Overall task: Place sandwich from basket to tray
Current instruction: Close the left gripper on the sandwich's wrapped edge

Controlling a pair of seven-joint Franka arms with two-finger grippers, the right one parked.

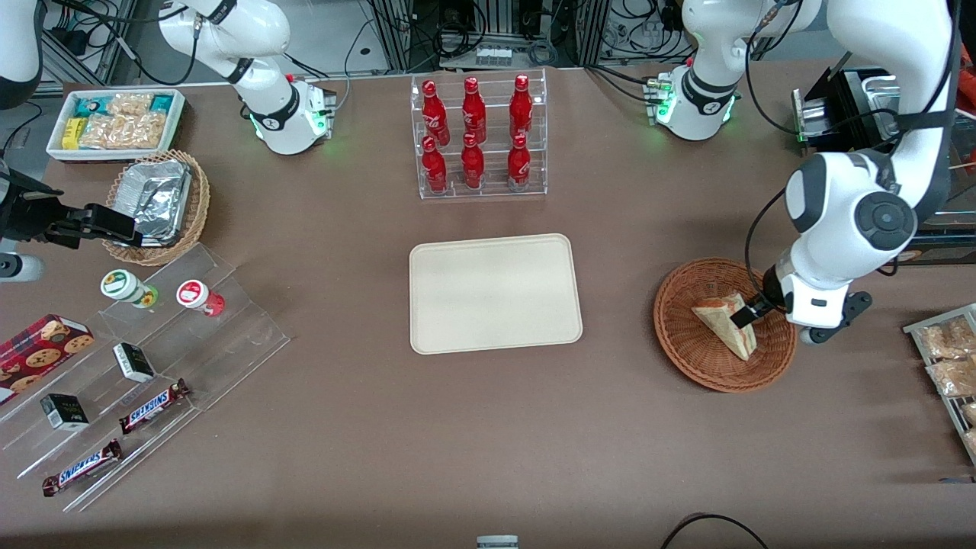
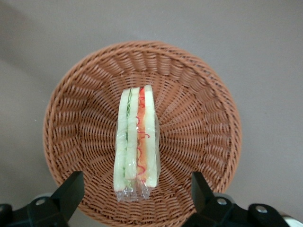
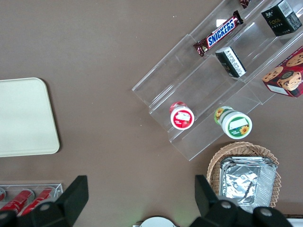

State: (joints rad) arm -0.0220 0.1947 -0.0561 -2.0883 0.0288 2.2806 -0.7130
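Right now I have the gripper (image 2: 132, 194) hovering spread wide over the sandwich (image 2: 136, 142), which lies in the basket (image 2: 203, 94), well apart from the tray (image 1: 496, 293)

We see a robotics lab staged as a small shop: white arm bases (image 1: 293, 114) bolted to a brown bench (image 1: 488, 427), cables and metal framing (image 1: 488, 30) at its edge, red bottles (image 1: 474, 133) in a clear rack, and snack bars (image 1: 152, 406) on acrylic steps.
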